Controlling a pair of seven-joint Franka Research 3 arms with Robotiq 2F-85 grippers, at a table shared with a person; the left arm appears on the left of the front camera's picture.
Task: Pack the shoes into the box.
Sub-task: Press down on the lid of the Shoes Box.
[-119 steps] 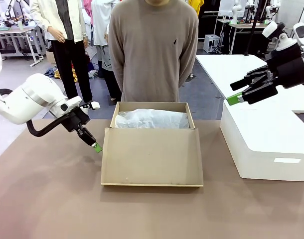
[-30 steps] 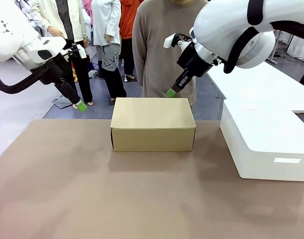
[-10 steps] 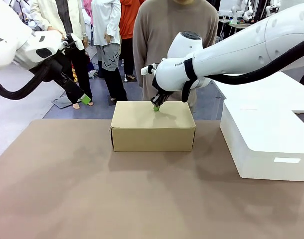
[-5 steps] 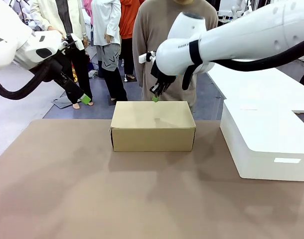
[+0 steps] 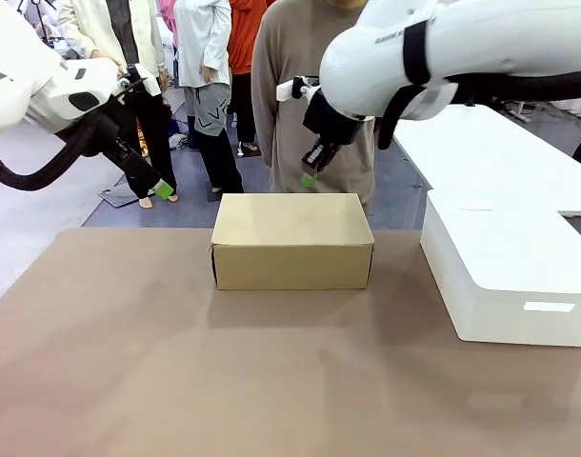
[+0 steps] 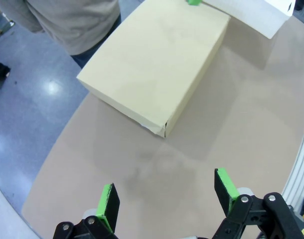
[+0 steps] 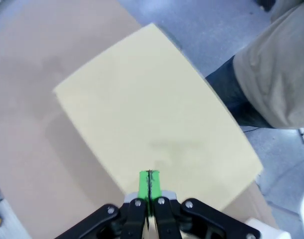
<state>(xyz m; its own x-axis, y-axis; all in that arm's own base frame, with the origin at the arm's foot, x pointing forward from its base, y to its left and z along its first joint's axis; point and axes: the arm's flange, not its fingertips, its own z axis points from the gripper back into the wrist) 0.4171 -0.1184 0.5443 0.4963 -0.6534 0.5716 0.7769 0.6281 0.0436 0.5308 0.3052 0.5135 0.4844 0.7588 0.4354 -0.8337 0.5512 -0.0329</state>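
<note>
Risen off the closed box (image 5: 292,240), right claw (image 5: 309,178) pinched empty; left claw (image 6: 164,199) spread; no legible print.

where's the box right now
In the front view the closed box sits mid-table at the far edge before the person, left of the white block.
</note>
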